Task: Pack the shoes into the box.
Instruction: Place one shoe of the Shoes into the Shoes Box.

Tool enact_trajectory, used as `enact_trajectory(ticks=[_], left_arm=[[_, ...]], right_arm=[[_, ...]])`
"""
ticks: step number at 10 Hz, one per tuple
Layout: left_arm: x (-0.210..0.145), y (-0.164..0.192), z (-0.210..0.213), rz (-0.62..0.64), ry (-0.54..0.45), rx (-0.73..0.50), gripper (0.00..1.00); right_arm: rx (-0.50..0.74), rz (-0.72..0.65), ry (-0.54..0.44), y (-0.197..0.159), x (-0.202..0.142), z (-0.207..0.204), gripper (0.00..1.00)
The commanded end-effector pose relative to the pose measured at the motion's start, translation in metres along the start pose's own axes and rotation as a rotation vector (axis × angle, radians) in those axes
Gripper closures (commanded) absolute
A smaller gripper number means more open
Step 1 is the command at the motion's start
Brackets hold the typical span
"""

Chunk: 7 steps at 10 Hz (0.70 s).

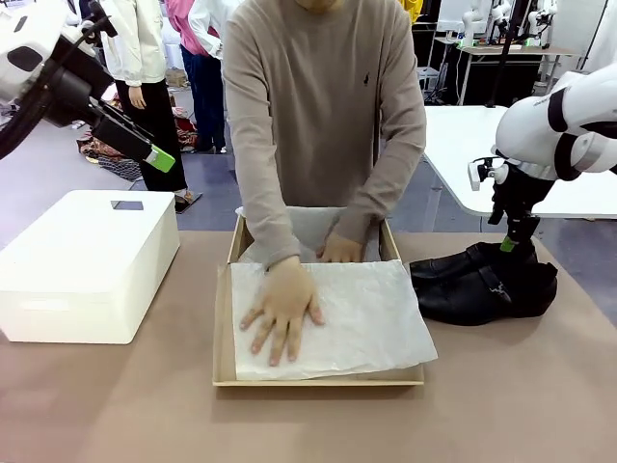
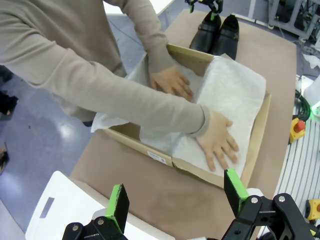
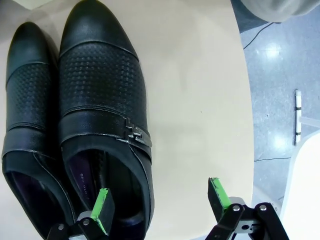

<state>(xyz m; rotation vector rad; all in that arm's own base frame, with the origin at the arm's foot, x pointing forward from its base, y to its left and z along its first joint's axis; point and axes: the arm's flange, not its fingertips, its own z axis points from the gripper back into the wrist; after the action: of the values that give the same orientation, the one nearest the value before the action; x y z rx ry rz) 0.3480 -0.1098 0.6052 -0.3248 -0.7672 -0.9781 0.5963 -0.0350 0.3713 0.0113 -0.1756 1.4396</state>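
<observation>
1. Found the box (image 1: pixel 224 328) open at mid-table, lined with white tissue paper (image 1: pixel 376 318) that spilled over its right rim.
2. Saw one hand (image 1: pixel 281 307) of the person pressed flat on the paper near the box's front, fingers spread. Saw the other hand (image 1: pixel 339 249) tucked into the paper by the far wall.
3. Located the shoes (image 1: pixel 482 285) on the table (image 1: pixel 308 424), outside the box and just beside its right side. Noted them side by side and touching, toes toward the box.
4. Noted the right gripper (image 1: pixel 508 246) low over the heel end of the shoes, fingers spread wide and clamped on nothing. In the right wrist view, noted one green pad (image 3: pixel 102 205) above the opening of the shoe with the buckled strap, the other above bare table. Could not tell whether either touched leather.
5. Noted the left gripper (image 2: pixel 175 180) raised well above the table at far left, above the white box (image 1: pixel 87 260). Saw its fingers wide apart with nothing between them, aimed toward the box.
</observation>
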Motion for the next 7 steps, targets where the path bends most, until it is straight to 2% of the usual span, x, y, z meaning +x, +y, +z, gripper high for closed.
enact_trajectory(ticks=[1, 7], left_arm=[[0.000, 0.001, 0.000, -0.001, -0.009, -0.013, 0.00], [0.000, 0.001, 0.000, -0.001, -0.009, -0.013, 0.00]], right_arm=[[-0.026, -0.025, 0.012, -0.005, -0.001, -0.009, 0.00], [-0.005, -0.049, 0.039, -0.007, -0.001, -0.021, 0.00]])
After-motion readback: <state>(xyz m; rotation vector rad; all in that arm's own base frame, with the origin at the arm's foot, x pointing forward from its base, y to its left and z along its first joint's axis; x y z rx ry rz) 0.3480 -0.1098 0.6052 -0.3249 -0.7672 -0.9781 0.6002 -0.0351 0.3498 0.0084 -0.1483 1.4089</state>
